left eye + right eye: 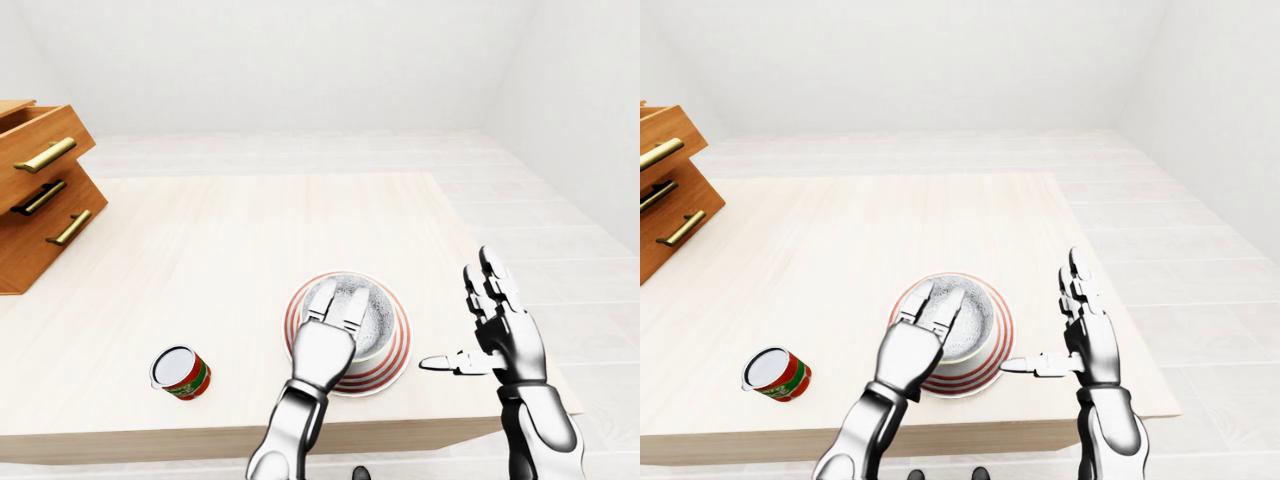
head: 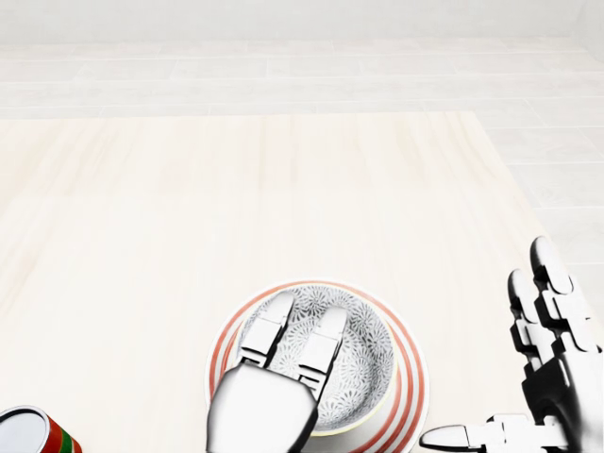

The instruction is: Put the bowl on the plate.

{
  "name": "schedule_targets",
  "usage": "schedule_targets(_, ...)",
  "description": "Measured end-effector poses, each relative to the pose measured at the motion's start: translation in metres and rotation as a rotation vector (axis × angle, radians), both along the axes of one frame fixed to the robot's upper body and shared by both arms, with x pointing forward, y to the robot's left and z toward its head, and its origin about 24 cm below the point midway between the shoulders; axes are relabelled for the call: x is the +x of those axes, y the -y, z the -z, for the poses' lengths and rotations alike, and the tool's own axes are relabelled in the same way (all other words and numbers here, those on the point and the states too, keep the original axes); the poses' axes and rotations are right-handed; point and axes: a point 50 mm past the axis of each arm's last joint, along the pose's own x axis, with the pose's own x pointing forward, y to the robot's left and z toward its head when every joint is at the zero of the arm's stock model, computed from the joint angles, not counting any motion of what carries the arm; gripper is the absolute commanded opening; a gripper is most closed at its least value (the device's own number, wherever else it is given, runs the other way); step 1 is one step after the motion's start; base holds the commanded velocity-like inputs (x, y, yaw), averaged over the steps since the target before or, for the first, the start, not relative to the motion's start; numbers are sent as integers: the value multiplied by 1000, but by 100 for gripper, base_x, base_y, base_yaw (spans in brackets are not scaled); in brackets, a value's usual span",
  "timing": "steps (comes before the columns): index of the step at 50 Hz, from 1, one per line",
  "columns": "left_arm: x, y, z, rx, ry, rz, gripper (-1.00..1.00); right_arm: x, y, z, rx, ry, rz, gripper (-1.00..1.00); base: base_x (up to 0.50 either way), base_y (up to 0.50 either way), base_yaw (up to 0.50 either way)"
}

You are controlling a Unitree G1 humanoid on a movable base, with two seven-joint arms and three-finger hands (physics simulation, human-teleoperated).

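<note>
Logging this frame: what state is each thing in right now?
bowl: upright, sitting on the plate.
plate: flat on the table, carrying the bowl.
left robot hand: open, fingers stretched over the bowl.
right robot hand: open, apart from the plate, holding nothing.
can: standing upright.
drawer chest: top drawer pulled out.
</note>
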Motion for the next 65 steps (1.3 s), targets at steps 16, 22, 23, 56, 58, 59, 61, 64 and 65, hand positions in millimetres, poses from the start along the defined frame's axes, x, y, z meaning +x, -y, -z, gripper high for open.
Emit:
schedule_targets(16,-3,-3,-5,-6,9,-3,100,0,0,-1,-3,1,2,100,0,0,0)
schedule_targets(22,-5,-5,-6,-8,11,-5,100,-1,1,-1,-3,1,3,100,0,0,0)
schedule_targets(23,-5,-5,-7,-9,12,-5,100,-1,1,-1,-3,1,3,100,0,0,0)
schedule_targets(56,-15,-23,-30,-39,46,-40,100,3,-1,4,1,-10,2,100,0,0,0)
schedule_targets(58,-17,-25,-33,-42,52,-43,100,3,-1,4,1,-11,2,100,0,0,0)
schedule_targets(59,-18,-27,-35,-44,56,-45,100,3,-1,4,1,-11,3,100,0,0,0)
schedule_targets(61,-19,-29,-39,-46,63,-50,100,3,0,4,2,-11,4,100,0,0,0)
schedule_targets(64,-22,-33,-46,-51,71,-58,100,4,0,4,3,-11,5,100,0,0,0)
schedule_targets(65,-23,-35,-48,-53,74,-61,100,4,0,4,3,-12,5,100,0,0,0)
